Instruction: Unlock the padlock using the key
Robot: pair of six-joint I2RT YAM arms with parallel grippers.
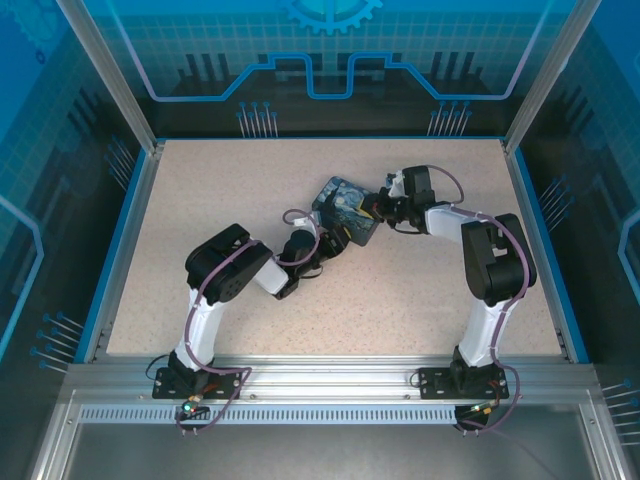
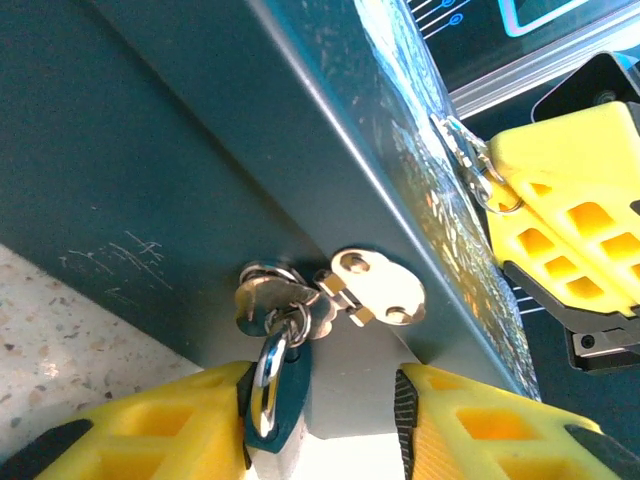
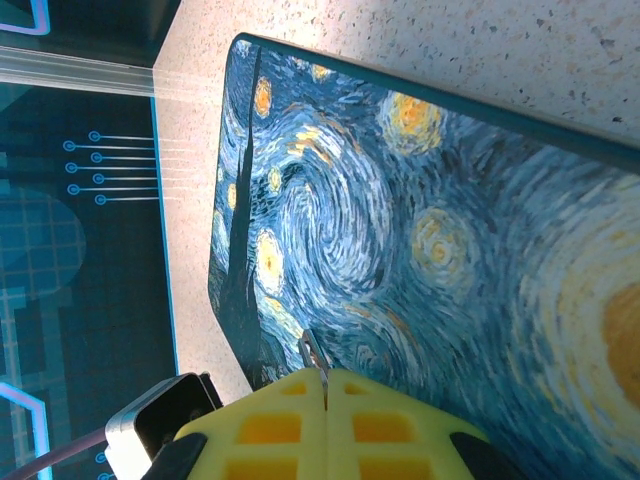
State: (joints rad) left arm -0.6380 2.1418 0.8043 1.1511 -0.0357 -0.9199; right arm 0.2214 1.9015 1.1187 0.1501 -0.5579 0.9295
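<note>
Speckled tabletop (image 1: 400,300); left hand (image 2: 325,420) spread around steel padlock (image 2: 275,410), right hand (image 3: 325,385) pinching thin key (image 3: 312,352).

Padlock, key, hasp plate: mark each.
Bluish-grey metal padlock (image 2: 266,388), left wrist view, silver shackle.
Thin grey metal key (image 3: 311,352), right wrist view, protruding tip.
Shiny silver hasp plate (image 2: 380,288), left wrist view, flat middle.

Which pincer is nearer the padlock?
Left. The left pincer has the padlock, hanging from the hasp of the box, between its fingers; the right pincer, pinching the key, is over the box's lid.
</note>
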